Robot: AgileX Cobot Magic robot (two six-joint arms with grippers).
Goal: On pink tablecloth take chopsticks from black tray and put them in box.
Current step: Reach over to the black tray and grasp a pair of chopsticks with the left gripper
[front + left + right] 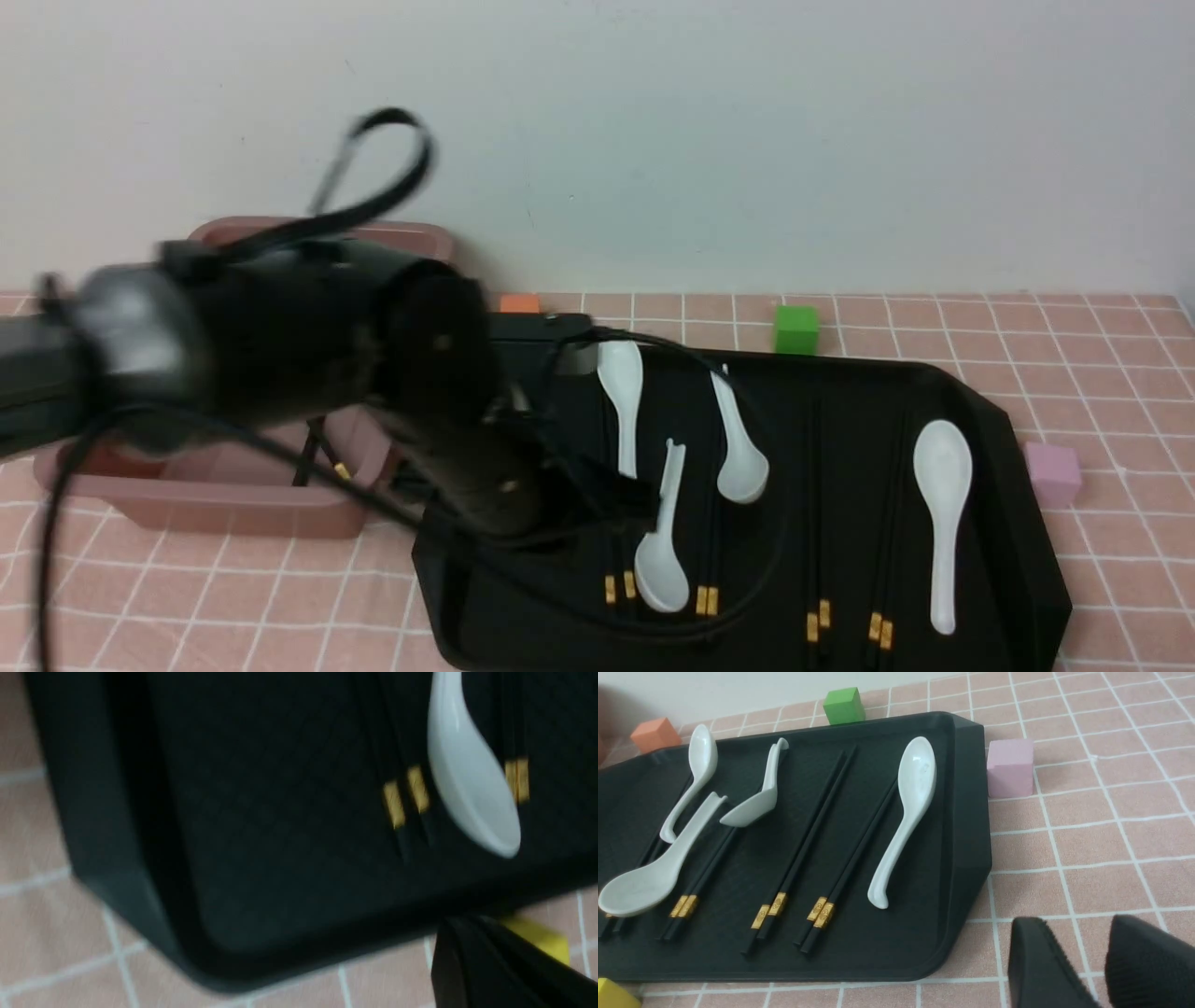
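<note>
L fingers (495, 961) together, empty; R fingers (1078, 966) apart. Spoon (662, 569) hard by chopsticks (620, 586), may snag L's grasp.

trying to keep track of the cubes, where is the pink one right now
In the front view, the pink cube sits on the pink tablecloth, just right of the black tray.

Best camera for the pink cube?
Right wrist view: the pink cube is whole and sharp there, beside the tray's rim. Front view also shows it, smaller, past the tray's right side. Left wrist view doesn't show it.
</note>
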